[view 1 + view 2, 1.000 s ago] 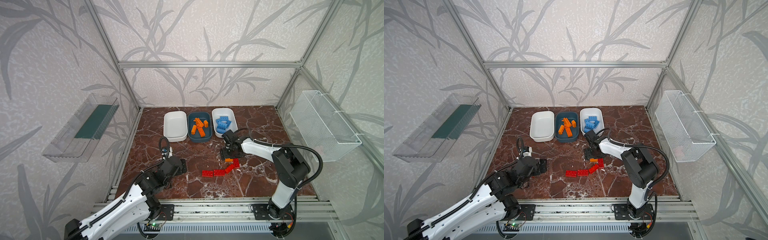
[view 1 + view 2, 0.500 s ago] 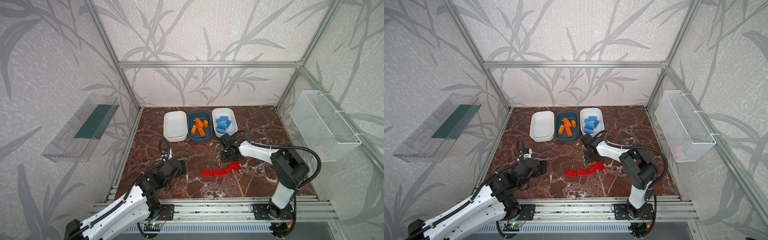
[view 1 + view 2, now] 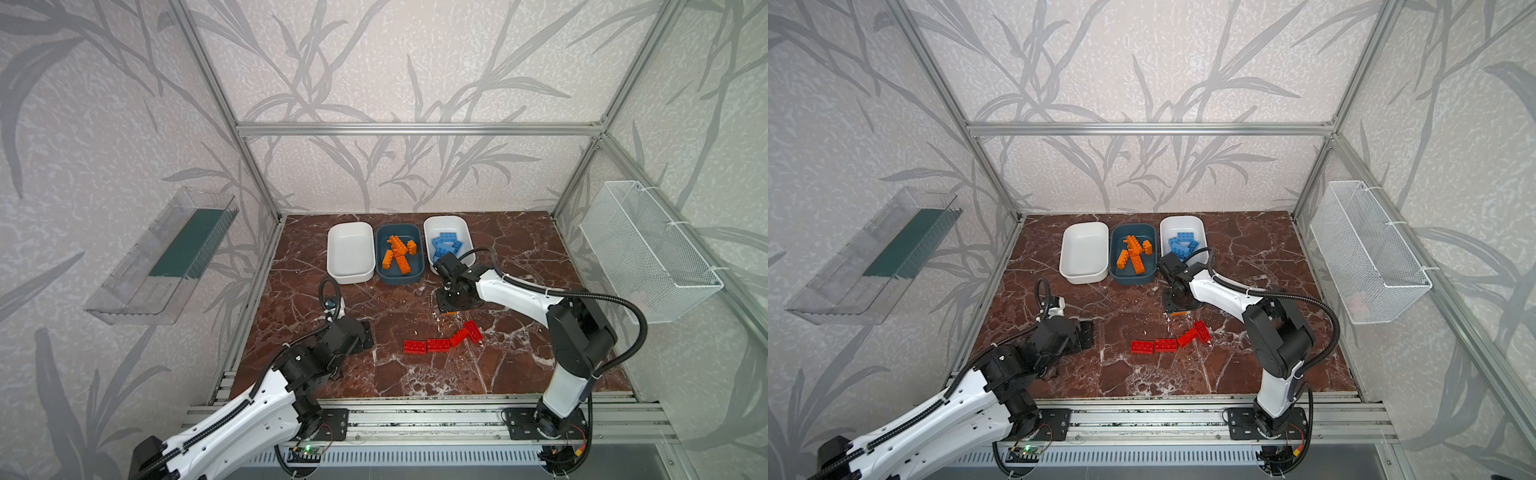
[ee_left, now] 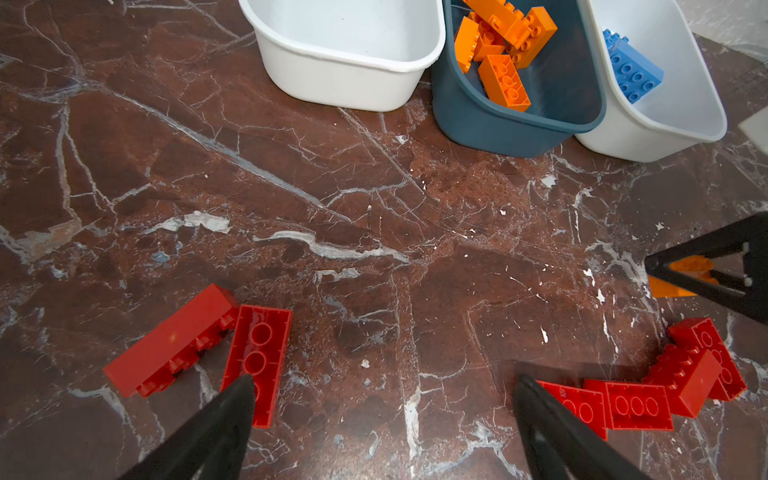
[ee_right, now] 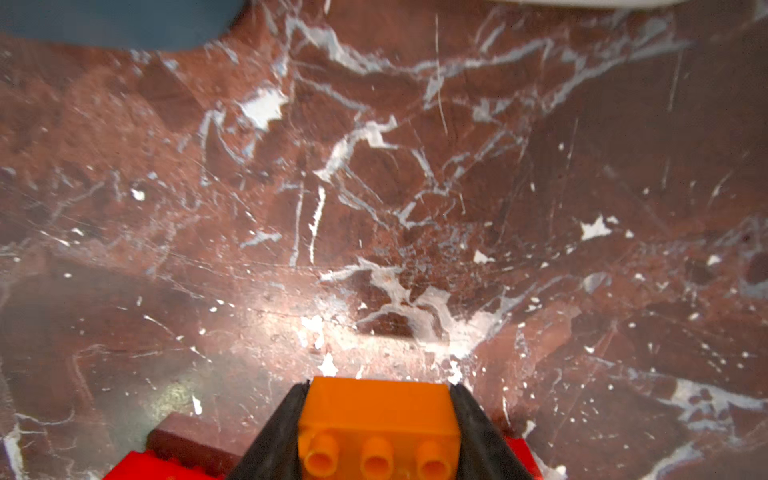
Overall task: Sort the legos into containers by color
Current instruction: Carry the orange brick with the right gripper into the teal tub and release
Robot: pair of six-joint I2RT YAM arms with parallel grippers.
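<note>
Gripped since a second ago, the orange brick (image 5: 376,415) now sits clamped in our right gripper (image 3: 451,305), low over the table (image 3: 415,374), near the teal tub (image 3: 399,277). We see red bricks (image 3: 440,344) lying farther out from that tub, left gripper (image 4: 382,380) spread wide near them.

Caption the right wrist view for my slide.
Right gripper gripping an orange brick, marble table beyond.

Bright, even light fills both top views, with only soft shadows. The right wrist view is blurred, and a white glare patch sits on the desk (image 5: 316,328).
</note>
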